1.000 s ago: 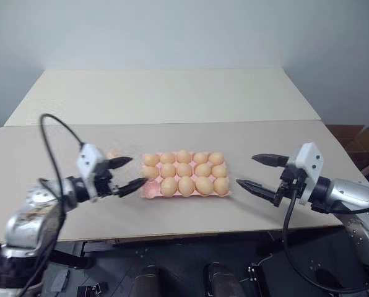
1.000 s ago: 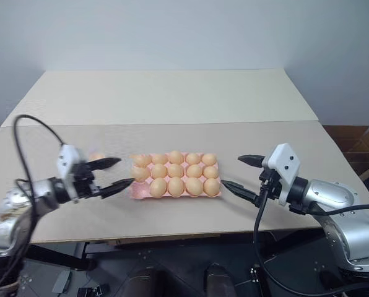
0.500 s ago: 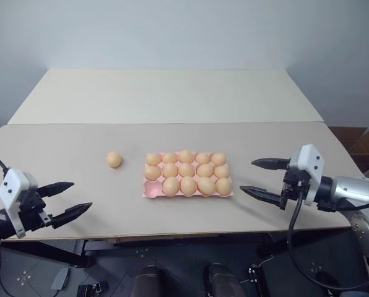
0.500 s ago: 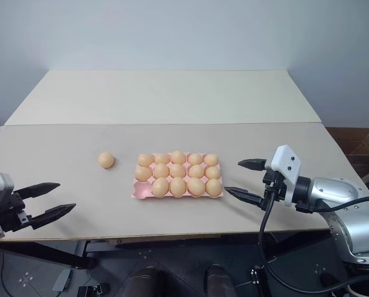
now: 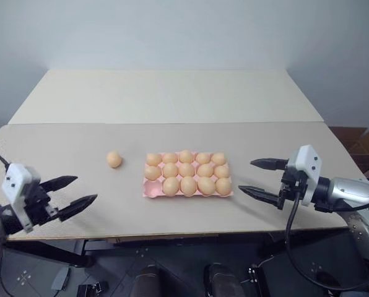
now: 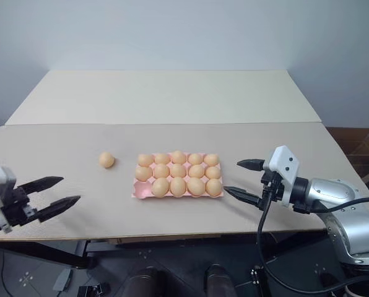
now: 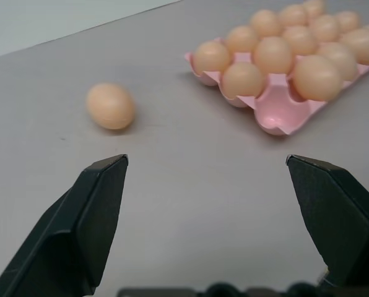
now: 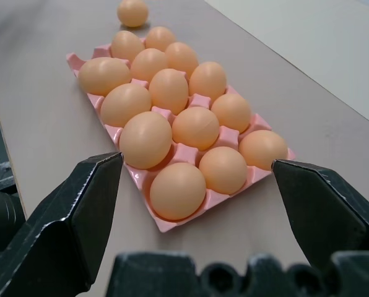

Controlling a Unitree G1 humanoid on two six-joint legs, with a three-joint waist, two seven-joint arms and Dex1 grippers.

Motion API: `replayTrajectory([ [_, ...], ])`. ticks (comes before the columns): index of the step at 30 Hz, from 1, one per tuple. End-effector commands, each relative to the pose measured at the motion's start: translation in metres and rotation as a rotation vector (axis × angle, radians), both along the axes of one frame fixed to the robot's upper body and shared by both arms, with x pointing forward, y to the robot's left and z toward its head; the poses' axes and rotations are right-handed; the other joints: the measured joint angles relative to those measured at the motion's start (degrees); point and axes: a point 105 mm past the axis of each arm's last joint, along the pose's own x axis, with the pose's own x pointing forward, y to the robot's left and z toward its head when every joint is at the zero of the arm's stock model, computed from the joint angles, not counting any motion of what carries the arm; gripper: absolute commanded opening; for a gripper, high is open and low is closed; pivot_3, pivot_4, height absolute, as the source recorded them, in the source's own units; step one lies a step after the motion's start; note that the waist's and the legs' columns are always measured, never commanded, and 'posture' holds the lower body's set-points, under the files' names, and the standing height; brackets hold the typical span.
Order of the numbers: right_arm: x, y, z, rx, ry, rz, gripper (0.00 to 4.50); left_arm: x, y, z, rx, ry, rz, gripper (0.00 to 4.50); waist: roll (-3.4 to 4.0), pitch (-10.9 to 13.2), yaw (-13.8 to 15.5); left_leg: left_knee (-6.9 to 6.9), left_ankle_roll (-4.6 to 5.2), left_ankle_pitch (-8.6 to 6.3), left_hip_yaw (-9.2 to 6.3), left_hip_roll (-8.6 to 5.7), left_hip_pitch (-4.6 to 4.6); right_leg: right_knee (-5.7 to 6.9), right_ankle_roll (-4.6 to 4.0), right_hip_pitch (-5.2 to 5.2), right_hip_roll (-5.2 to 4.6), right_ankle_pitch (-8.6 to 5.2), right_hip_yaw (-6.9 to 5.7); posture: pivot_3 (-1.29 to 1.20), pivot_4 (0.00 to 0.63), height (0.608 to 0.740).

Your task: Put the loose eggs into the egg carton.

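On the beige table, 1 loose egg beside egg carton.

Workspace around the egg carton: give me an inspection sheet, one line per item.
Surface: tan table in front, a paler second tabletop butted behind it.
Job's things: pink egg carton holds fourteen eggs; its near-left corner cup is bare. One loose egg lies on the table left of the carton, apart from it.
Clutter: nothing seen.
Grippers: left tool open, holding nothing, over the table's near-left edge; right tool open, holding nothing, just right of the carton, apart from it.
Cables: black cable hangs from the right arm.
Surroundings: plain pale wall behind; brown cardboard box at far right.
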Motion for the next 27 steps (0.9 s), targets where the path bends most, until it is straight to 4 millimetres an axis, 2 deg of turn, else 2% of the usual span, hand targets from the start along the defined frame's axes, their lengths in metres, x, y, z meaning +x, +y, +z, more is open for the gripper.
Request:
replayTrajectory([
  [1,0.002,0.004,0.015,-0.010,-0.078,0.018,4.50,0.026,-0.004,-0.003,0.021,-0.011,0.105,4.46,0.00,0.0,0.1,0.01,0.00,0.00,0.00,-0.01,-0.01,0.00,0.07,0.01,0.00,0.05,0.00,0.00,0.150,0.740],
  [3,0.003,0.005,0.015,-0.011,-0.084,0.019,4.50,0.042,-0.010,-0.004,-0.005,-0.021,0.149,4.46,-0.02,0.0,0.0,0.01,0.00,0.00,0.01,-0.03,-0.01,-0.03,0.34,0.02,0.00,0.27,0.02,0.00,0.150,0.740],
  [7,0.004,0.008,0.017,-0.002,-0.093,0.017,4.50,0.074,-0.024,-0.009,-0.020,-0.025,0.232,4.46,-0.04,0.0,0.0,0.00,0.00,0.00,-0.01,-0.05,-0.08,-0.07,0.36,0.00,0.01,0.30,0.03,0.00,0.150,0.740],
  [13,0.004,0.011,0.016,0.001,-0.097,0.016,4.50,0.125,-0.033,-0.018,-0.028,0.011,0.395,4.46,-0.08,0.0,0.0,0.02,0.01,0.00,-0.05,-0.11,-0.07,-0.05,0.39,0.05,0.02,0.33,0.02,0.00,0.150,0.740],
  [19,0.002,0.010,0.019,-0.001,-0.106,0.010,4.50,0.146,-0.047,-0.043,-0.019,0.174,0.466,4.46,-0.09,0.0,-0.4,0.03,0.01,0.01,-0.08,-0.17,-0.10,-0.09,0.46,0.04,0.01,0.36,0.06,0.00,0.150,0.740],
  [23,0.002,0.009,0.020,0.003,-0.111,-0.001,4.50,0.148,-0.053,-0.052,-0.008,0.230,0.475,3.59,-0.10,0.0,-0.3,0.03,0.01,0.01,-0.10,-0.19,-0.13,-0.08,0.48,0.02,0.00,0.38,0.05,0.00,0.150,0.740],
  [27,0.003,0.009,0.020,0.014,-0.114,-0.015,4.50,0.149,-0.053,-0.047,-0.007,0.206,0.469,2.22,-0.10,0.0,-0.3,0.04,0.01,0.01,-0.10,-0.19,-0.08,-0.04,0.48,0.05,-0.01,0.38,0.05,0.00,0.150,0.740],
])
